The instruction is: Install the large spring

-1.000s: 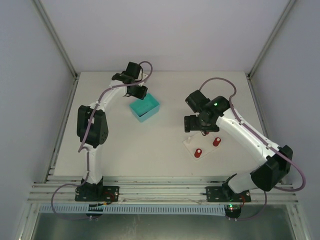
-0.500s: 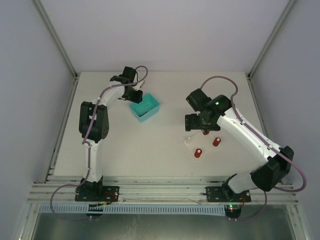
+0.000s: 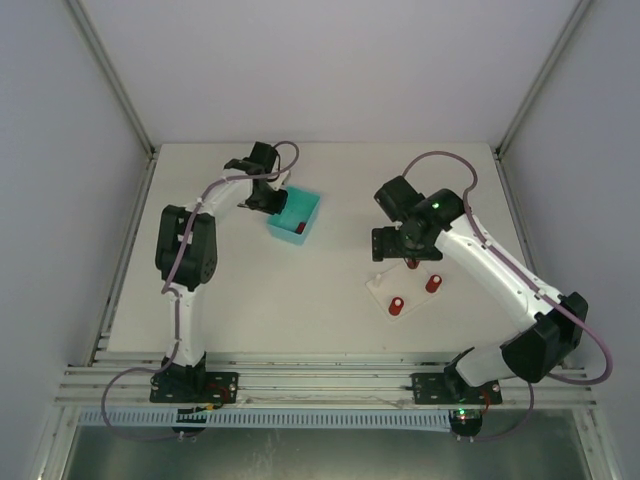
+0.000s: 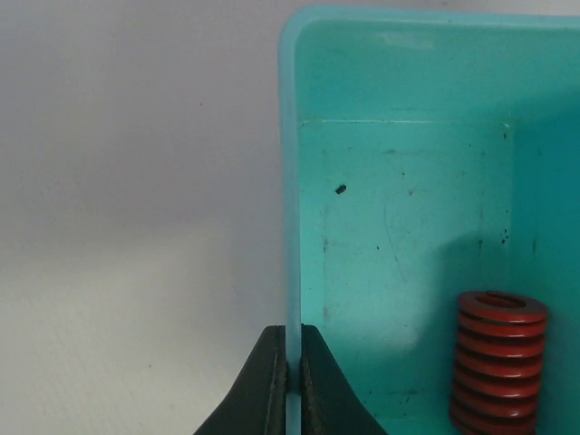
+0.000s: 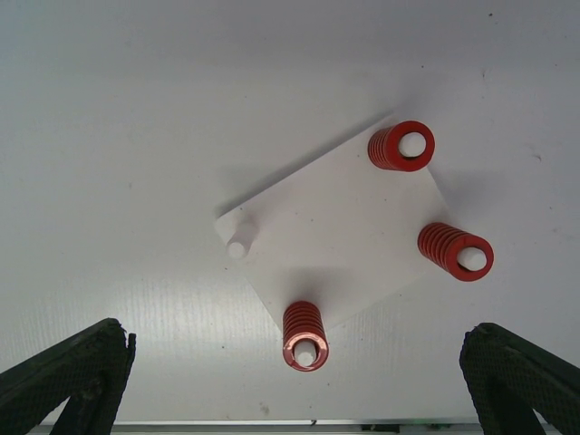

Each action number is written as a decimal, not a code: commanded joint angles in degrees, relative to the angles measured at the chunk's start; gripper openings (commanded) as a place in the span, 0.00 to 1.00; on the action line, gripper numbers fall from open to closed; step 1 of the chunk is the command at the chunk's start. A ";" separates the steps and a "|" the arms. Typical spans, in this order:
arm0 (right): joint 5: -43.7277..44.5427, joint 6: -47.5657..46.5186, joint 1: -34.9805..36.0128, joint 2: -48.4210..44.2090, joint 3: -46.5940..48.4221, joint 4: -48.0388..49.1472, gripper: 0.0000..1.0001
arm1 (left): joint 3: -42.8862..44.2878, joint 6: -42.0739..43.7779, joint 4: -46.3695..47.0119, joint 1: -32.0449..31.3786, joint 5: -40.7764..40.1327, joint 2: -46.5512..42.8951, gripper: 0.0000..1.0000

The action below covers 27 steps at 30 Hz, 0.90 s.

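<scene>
Enclosing table (image 3: 300, 300) and bin (image 3: 296, 207), pale walls (image 3: 330, 70)

My desk (image 3: 300, 300), two things on it.
A teal bin (image 3: 297, 208) toward the back left, a white plate (image 5: 344, 231) toward the right, well apart.

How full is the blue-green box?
Nearly empty. Only one red spring sits inside the box, in a corner; the rest of the floor that shows is bare.
</scene>
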 commanded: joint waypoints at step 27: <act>0.27 0.43 -1.30 -3.97 -2.57 0.28 1.00 | -0.71 -12.83 -0.42 -2.80 5.48 -8.65 0.28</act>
